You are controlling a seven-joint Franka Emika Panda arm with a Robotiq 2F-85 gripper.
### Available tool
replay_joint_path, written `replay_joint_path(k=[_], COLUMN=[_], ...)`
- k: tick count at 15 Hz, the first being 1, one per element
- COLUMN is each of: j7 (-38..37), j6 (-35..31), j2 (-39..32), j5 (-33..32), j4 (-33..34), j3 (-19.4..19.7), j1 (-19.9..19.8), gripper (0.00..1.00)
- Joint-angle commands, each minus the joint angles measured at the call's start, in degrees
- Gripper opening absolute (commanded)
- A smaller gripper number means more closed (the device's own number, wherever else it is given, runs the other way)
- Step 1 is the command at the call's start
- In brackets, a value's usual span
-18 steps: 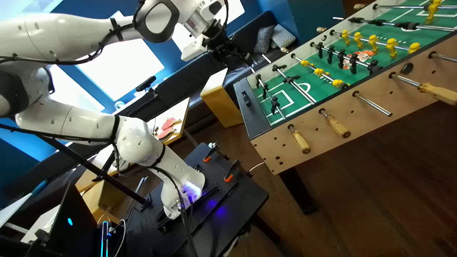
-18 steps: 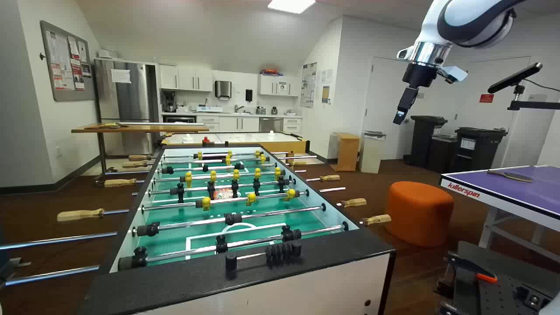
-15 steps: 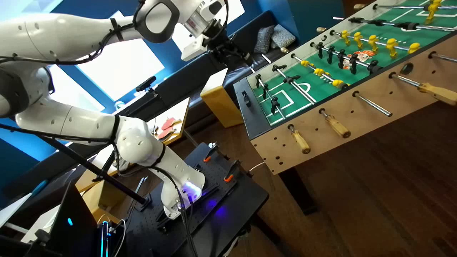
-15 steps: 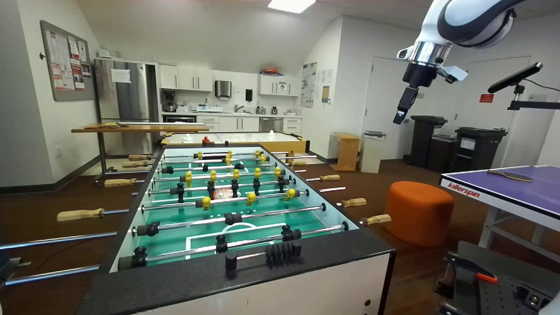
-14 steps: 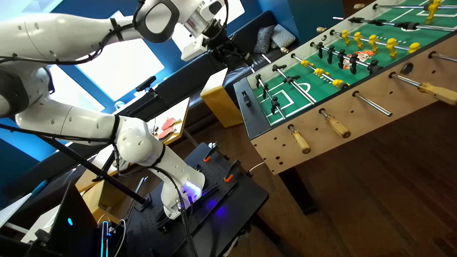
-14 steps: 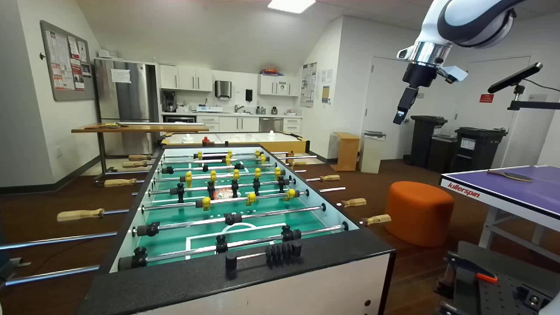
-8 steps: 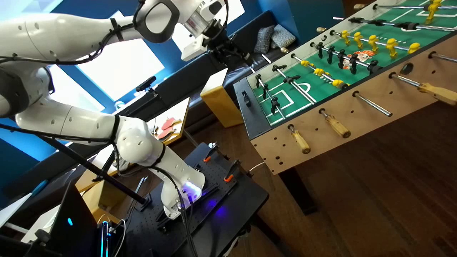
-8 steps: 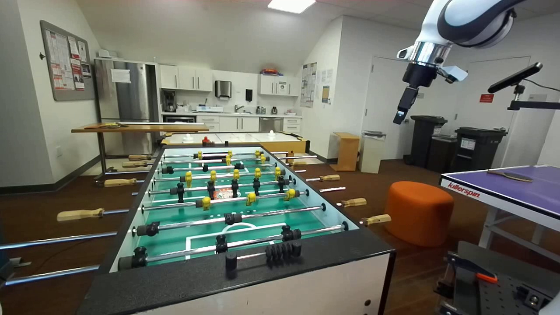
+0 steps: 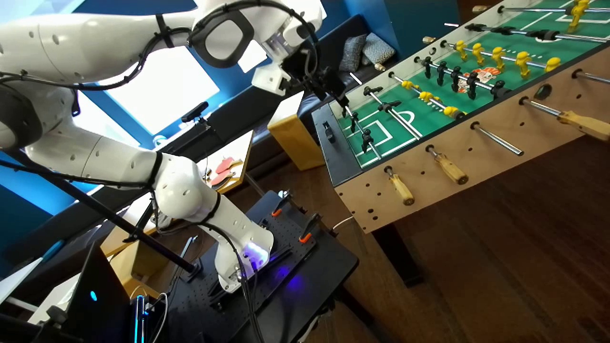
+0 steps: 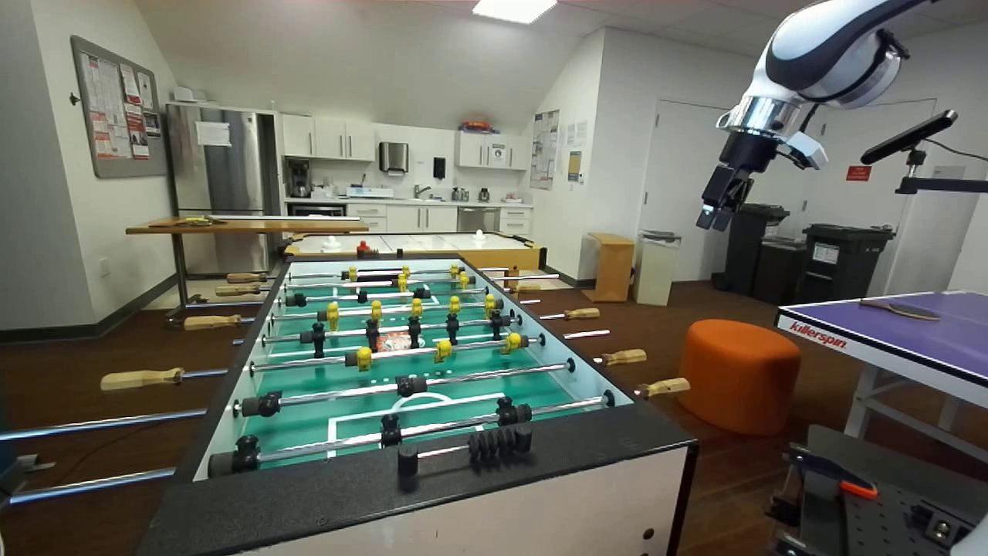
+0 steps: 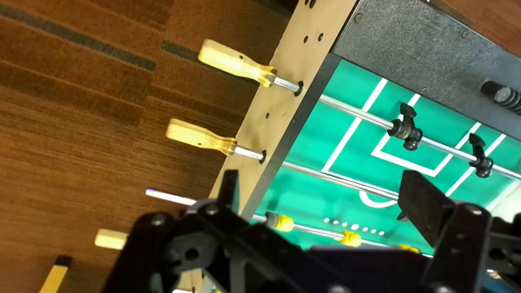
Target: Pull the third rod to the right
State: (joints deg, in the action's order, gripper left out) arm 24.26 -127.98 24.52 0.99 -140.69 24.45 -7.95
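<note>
The foosball table (image 10: 571, 448) shows in all views. Its third rod from the near end (image 10: 401, 354) carries yellow figures and has a bare metal end (image 10: 587, 334) without a handle on the handle side near my arm. That bare end also shows in an exterior view (image 9: 498, 138) and in the wrist view (image 11: 169, 196). The yellow-figure part (image 11: 317, 231) runs across the wrist view, partly hidden by my gripper. My gripper (image 11: 319, 179) is open and empty, its fingers wide apart. In an exterior view the gripper (image 10: 714, 219) hangs above the table's height, touching nothing.
The first rod's handle (image 11: 236, 63) and second rod's handle (image 11: 199, 136) stick out beside the third rod's end. The fourth rod's handle (image 9: 586, 125) lies beyond it. An orange stool (image 10: 739, 377) and a purple ping-pong table (image 10: 926, 332) stand nearby.
In the last half second the gripper has moved down and to the right in one exterior view. It has turned, so both fingers now show apart. The rods have not moved.
</note>
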Motion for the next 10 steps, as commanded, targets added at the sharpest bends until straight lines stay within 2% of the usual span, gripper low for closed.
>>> replay_joint_path(k=[1, 4, 5, 6, 10], j7=[-0.12, 2.30, 2.04, 1.68, 1.67], j6=[-0.27, 1.78, 1.17, 0.32, 0.30], j2=[-9.21, -14.63, -15.03, -12.20, -14.88], j5=[7.46, 14.04, 13.88, 12.36, 13.13], j4=[3.74, 5.13, 4.86, 2.73, 3.72], j3=[3.71, 5.47, 4.46, 3.30, 2.72], j1=[-1.61, -2.38, -3.15, -4.46, -4.77], gripper=[1.00, 1.00, 1.00, 1.00, 1.00])
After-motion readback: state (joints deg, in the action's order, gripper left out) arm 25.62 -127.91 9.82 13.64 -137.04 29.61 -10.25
